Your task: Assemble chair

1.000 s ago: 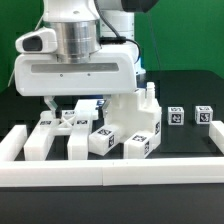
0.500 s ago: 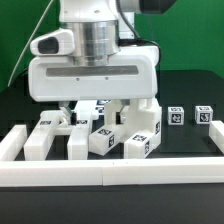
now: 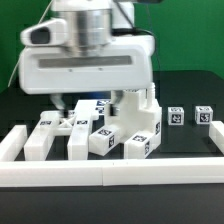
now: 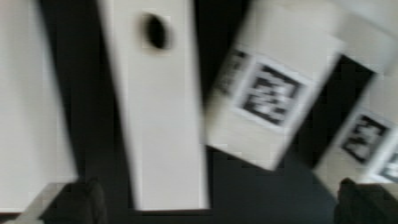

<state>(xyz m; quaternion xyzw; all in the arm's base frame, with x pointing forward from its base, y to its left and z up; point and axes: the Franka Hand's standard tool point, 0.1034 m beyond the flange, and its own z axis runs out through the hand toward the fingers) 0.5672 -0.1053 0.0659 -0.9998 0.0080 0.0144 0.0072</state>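
White plastic chair pieces (image 3: pixel 103 140) lie huddled on the black table (image 3: pixel 190 95) at the exterior view's left and middle, most of them flat and side by side. One tall piece (image 3: pixel 143 118) stands upright at the cluster's right edge. Two small blocks (image 3: pixel 177 116) (image 3: pixel 204 115) sit apart from the rest, further toward the exterior view's right. Nothing yet resembles a chair. Whether any two parts are already joined cannot be told, so the assembly looks to be at an early stage with nearly all the joining left. The gripper (image 3: pixel 88 103) hangs low over the cluster with its fingers (image 4: pixel 75 200) spread wide and nothing between them in a grasp. In the wrist view a long panel (image 4: pixel 151 120) with an oval hole lies beneath, within the span of the fingers, and a tagged panel (image 4: pixel 267 95) lies just beside it. The parts are closely packed, so neighbours could be nudged during any pick. The low border rail (image 3: pixel 110 178) hems the pieces in at the front.
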